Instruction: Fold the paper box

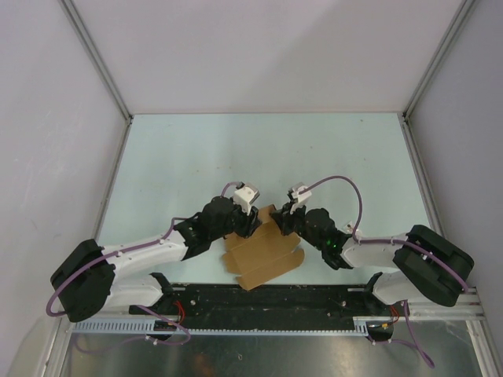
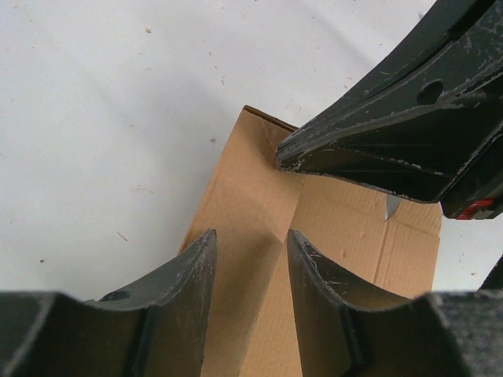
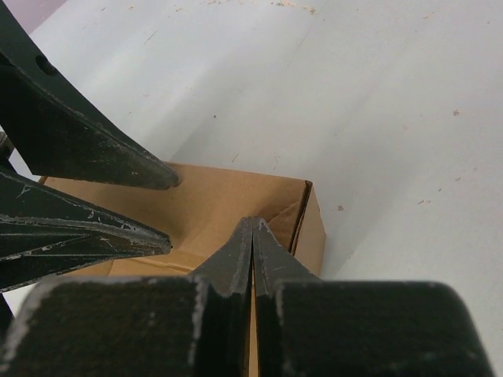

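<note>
The paper box [image 1: 263, 253] is a brown cardboard sheet, partly folded, lying near the table's front edge between my arms. My left gripper [image 1: 250, 226] is at its far left corner. In the left wrist view the left gripper [image 2: 251, 236] is open, its fingers both over the cardboard without pinching it. My right gripper [image 1: 283, 228] is at the far right corner. In the right wrist view the right gripper [image 3: 253, 221] is shut beside a thin upright edge of the box [image 3: 220, 196]. The right gripper's closed tips [image 2: 284, 155] sit just above the box's corner.
The pale table [image 1: 275, 157] stretches away beyond the box. Grey enclosure walls [image 1: 47, 118] stand at the left, right and back. A black rail [image 1: 259, 302] with the arm bases runs along the near edge.
</note>
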`<state>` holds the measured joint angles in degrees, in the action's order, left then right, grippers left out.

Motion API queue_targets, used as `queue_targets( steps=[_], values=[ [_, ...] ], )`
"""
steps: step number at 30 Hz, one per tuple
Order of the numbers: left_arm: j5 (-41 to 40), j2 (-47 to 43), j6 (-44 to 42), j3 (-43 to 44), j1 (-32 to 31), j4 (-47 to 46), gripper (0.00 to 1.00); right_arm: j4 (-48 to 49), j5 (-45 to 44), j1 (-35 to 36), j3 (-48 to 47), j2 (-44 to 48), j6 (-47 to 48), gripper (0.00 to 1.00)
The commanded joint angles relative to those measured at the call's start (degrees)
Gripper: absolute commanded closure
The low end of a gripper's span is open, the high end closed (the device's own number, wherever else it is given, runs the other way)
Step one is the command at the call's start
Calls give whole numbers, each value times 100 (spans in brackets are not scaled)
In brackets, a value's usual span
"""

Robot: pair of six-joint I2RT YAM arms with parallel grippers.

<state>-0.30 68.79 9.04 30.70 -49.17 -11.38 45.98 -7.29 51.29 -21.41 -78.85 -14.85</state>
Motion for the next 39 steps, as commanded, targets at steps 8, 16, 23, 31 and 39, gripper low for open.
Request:
queue_targets(
  steps=[8,16,23,31,39],
  values=[
    [-216,2,-51,42,12,311,53,-141,-150,145,242,88,-18,100],
    [-234,-6,-51,59,12,320,53,-984,-378,40,-12,1265,290,67],
    [-322,-85,-7,85,12,320,53,-2091,-888,-180,180,2136,71,64],
    [-594,-665,194,252,12,382,50,-2067,-774,-102,629,2410,-246,64],
    [-1314,-1351,441,103,21,619,48,-1847,-563,373,629,2075,-97,66]
  ],
)
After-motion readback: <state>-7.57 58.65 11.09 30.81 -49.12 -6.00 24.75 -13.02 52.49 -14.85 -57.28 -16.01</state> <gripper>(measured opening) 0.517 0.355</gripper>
